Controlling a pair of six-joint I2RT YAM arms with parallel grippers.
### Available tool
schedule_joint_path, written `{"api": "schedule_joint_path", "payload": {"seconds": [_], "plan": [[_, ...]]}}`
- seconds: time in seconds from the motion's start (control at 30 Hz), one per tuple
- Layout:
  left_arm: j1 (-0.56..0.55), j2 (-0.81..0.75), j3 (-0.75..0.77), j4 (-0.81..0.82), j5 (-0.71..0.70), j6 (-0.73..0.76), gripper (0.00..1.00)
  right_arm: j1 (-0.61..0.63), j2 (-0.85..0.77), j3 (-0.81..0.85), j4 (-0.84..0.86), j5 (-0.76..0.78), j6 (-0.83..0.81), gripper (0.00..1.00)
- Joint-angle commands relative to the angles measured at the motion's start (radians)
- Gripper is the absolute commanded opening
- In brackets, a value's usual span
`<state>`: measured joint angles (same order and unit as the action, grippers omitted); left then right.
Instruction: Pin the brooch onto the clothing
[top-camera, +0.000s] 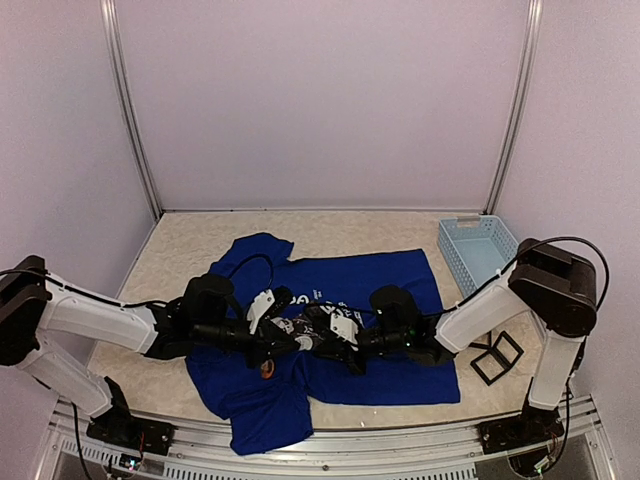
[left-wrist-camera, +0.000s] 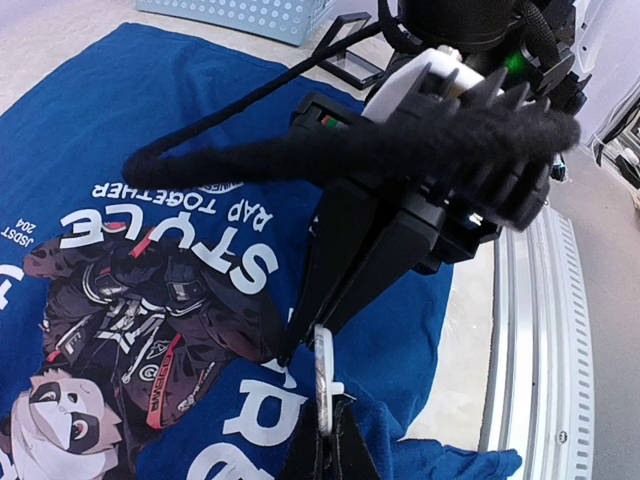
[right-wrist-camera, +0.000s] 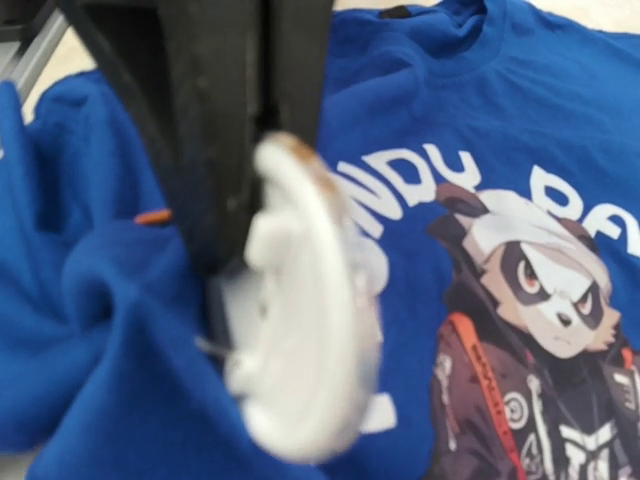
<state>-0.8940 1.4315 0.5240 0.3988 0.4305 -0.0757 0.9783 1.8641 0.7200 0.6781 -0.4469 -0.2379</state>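
In left tool (left-wrist-camera: 322, 435), brooch (left-wrist-camera: 323, 370) over clothing (left-wrist-camera: 150, 130).

Light-blue basket (top-camera: 478, 250) at far right; near it, perhaps small black frames (top-camera: 497, 357).

Bright, even, diffuse light; shadows faint. Right wrist view: round white plastic brooch (right-wrist-camera: 300, 320) heavily blurred, royal-blue panda-print T-shirt (right-wrist-camera: 560, 100) sharper.

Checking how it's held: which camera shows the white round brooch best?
The right wrist view: the white round brooch appears large and broadside, though blurred, against the royal-blue T-shirt. The left wrist view shows it only edge-on, a thin sliver in the left claw. The top view is too distant to make it out.
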Motion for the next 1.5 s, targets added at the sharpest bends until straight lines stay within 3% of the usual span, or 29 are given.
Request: {"api": "schedule_joint_path", "payload": {"seconds": [0.0,0.27,1.1,1.3,1.47], "plan": [[0.002,0.004,0.037,0.008,0.053,-0.013,0.00,-0.015,0.038,0.031,-0.043,0.036,0.045,0.00],[0.003,0.028,0.048,0.022,0.074,-0.022,0.00,-0.058,0.070,0.046,-0.051,0.006,0.116,0.00],[0.001,-0.003,0.016,0.037,0.051,-0.019,0.00,-0.076,0.047,0.031,-0.155,-0.062,0.075,0.03],[-0.002,0.000,0.018,0.026,0.038,-0.009,0.00,-0.076,-0.031,0.035,-0.184,-0.131,0.046,0.33],[-0.009,0.002,0.019,0.012,0.016,0.005,0.00,-0.079,-0.105,0.022,-0.084,-0.194,0.069,0.49]]}}
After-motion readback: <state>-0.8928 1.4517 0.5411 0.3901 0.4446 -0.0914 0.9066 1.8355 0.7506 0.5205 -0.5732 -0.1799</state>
